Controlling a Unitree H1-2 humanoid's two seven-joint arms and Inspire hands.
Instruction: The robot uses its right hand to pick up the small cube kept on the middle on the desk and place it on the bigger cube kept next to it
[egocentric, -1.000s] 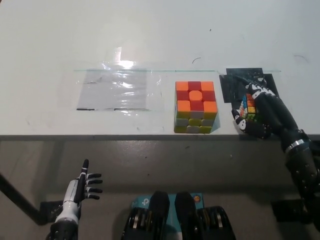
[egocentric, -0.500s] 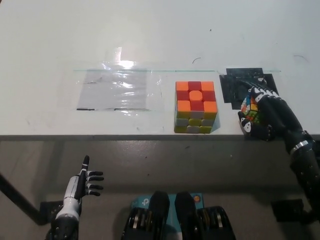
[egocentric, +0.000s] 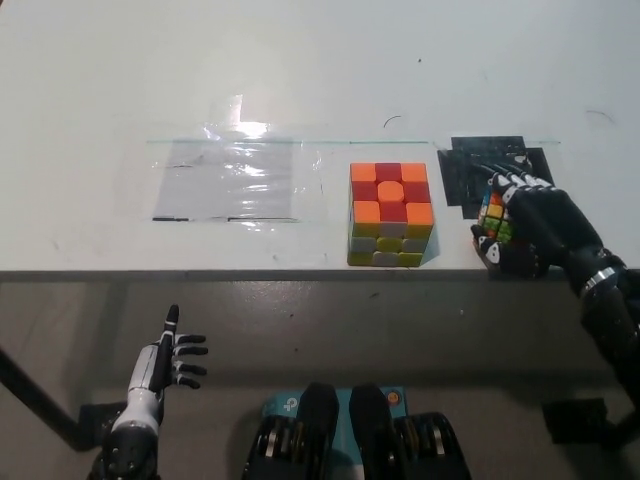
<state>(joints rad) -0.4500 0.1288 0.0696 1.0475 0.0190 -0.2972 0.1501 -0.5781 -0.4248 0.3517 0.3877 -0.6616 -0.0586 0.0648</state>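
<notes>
Black fingers of the right hand (egocentric: 525, 235) close around the small cube (egocentric: 494, 214) by the black patch (egocentric: 480, 165) near the desk (egocentric: 300, 60) edge, just right of the bigger cube (egocentric: 391, 214), no writing readable, while the white left hand (egocentric: 165, 365) rests spread below the desk.

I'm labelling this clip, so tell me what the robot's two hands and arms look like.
The left hand is white with dark, segmented fingers and a dark forearm. The right hand and arm are black, with small white marks on the fingers and a silver ring at the wrist.
</notes>
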